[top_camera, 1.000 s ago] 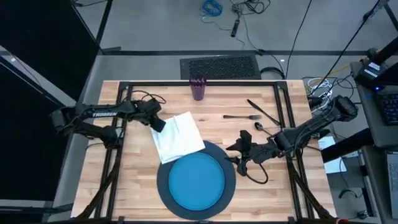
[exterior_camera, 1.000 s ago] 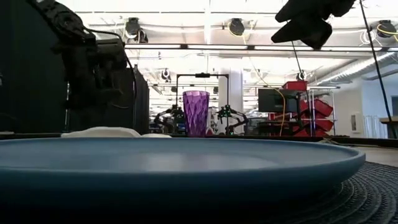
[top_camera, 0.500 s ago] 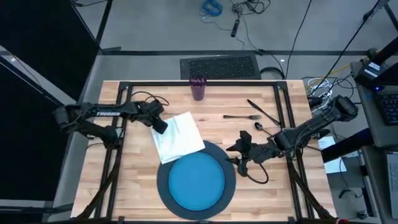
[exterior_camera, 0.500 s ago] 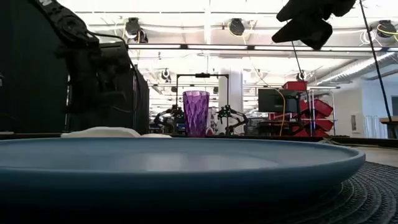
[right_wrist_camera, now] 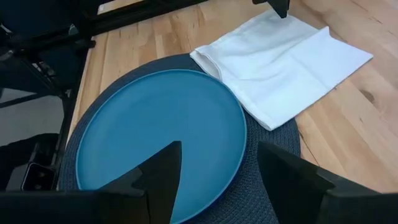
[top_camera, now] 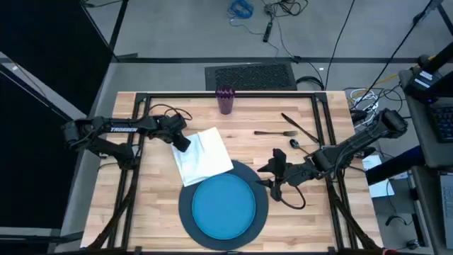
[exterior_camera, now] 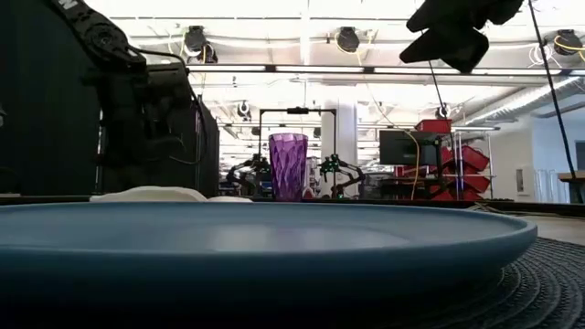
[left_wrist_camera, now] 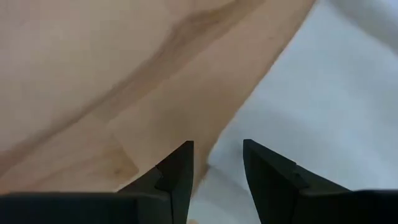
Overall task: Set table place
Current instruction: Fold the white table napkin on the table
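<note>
The napkin lies partly on the charger, its near corner overlapping the charger's far-left rim, and the left gripper sits right at the napkin's left edge, low to the table. In the left wrist view the two dark fingers stand a little apart with nothing between them, straddling the line where white cloth meets bare wood, so the cloth's edge lies just ahead of and beneath the tips. The napkin is a folded white rectangle whose long axis runs diagonally, from near the gripper down toward the plate, with a soft crease along it; it looks limp and likely to bunch if dragged. The left arm is plainly the nearer one, and my guess is that the next move is a pinch on that edge to draw the napkin off the charger to its left. The right gripper hovers off the charger's right rim, fingers spread and empty. The plate sits centred on the charger; the cup stands at the far edge beyond it, and the fork, knife and spoon lie loose, far-right of the charger.
</note>
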Robot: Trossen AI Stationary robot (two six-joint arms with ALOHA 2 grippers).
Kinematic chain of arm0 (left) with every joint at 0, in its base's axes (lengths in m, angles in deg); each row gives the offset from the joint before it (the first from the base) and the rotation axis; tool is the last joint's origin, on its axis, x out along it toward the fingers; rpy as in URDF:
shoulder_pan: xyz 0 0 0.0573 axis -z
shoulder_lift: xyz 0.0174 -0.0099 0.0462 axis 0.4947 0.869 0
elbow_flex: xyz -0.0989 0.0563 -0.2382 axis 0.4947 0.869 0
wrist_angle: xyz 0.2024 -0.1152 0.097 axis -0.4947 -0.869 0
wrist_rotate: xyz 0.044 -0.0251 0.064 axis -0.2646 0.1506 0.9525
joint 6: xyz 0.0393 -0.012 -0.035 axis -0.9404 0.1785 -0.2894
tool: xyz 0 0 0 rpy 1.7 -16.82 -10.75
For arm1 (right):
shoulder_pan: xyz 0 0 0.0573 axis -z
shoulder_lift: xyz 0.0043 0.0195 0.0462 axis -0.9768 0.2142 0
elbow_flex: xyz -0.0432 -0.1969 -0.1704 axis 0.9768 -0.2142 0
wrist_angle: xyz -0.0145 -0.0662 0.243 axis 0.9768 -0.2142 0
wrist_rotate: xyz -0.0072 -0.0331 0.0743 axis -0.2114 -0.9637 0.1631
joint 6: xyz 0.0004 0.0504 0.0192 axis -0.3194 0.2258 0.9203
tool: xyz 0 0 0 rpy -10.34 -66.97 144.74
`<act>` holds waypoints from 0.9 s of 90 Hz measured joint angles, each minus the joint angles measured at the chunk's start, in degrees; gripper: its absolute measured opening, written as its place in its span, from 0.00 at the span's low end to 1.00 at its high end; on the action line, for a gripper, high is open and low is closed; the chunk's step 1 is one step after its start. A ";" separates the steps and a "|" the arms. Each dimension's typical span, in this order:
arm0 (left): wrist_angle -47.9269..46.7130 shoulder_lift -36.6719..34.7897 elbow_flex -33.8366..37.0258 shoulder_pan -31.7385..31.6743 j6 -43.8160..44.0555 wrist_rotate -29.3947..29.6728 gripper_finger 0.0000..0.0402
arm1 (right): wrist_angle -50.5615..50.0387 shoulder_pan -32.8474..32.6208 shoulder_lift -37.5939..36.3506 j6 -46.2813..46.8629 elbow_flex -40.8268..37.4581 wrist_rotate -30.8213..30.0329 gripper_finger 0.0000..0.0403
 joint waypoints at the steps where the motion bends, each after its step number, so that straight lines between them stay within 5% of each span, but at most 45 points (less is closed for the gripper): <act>1: -0.05 0.00 0.00 0.00 0.00 -0.01 0.30 | 0.00 0.00 0.00 0.00 0.00 0.00 0.49; 47: -1.91 -0.02 0.00 0.00 -0.39 -0.63 0.29 | 0.00 0.00 0.00 0.00 0.00 0.00 0.49; 81: -1.25 -0.02 0.00 0.00 -3.04 -1.55 0.01 | -0.02 0.01 0.00 -0.02 0.00 0.00 0.49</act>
